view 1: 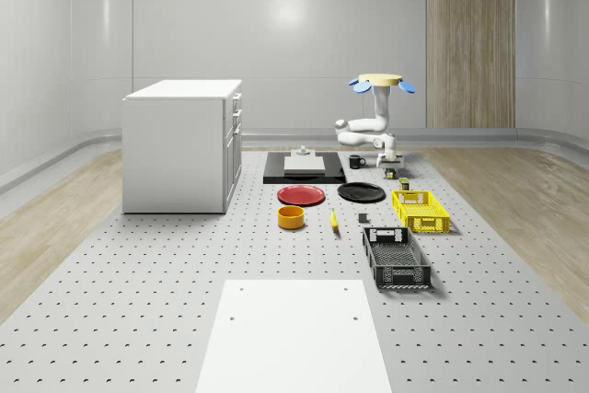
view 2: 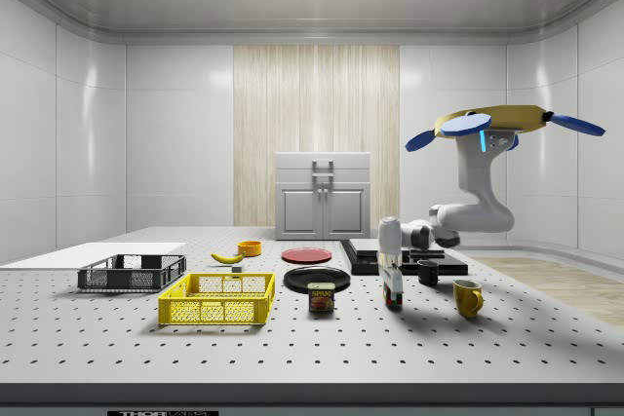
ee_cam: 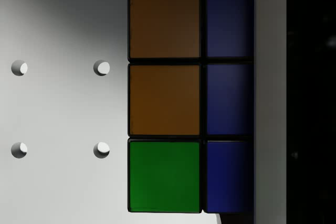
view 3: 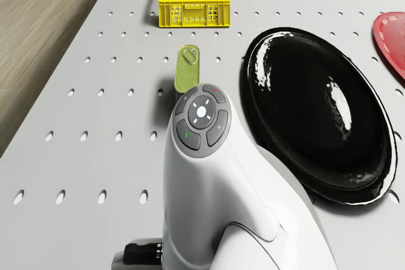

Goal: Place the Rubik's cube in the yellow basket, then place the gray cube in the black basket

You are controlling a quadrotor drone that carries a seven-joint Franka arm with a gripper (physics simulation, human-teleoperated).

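The gripper is down at the Rubik's cube on the worktop, beside the black plate, fingers' state indeterminable, under the hovering drone; an off-centre hold could let the cube slip before the yellow basket.

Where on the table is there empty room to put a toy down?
Bare room lies between the cabinet and white sheet, and left of the orange bowl. It is crowded around the plates, yellow basket and black basket.
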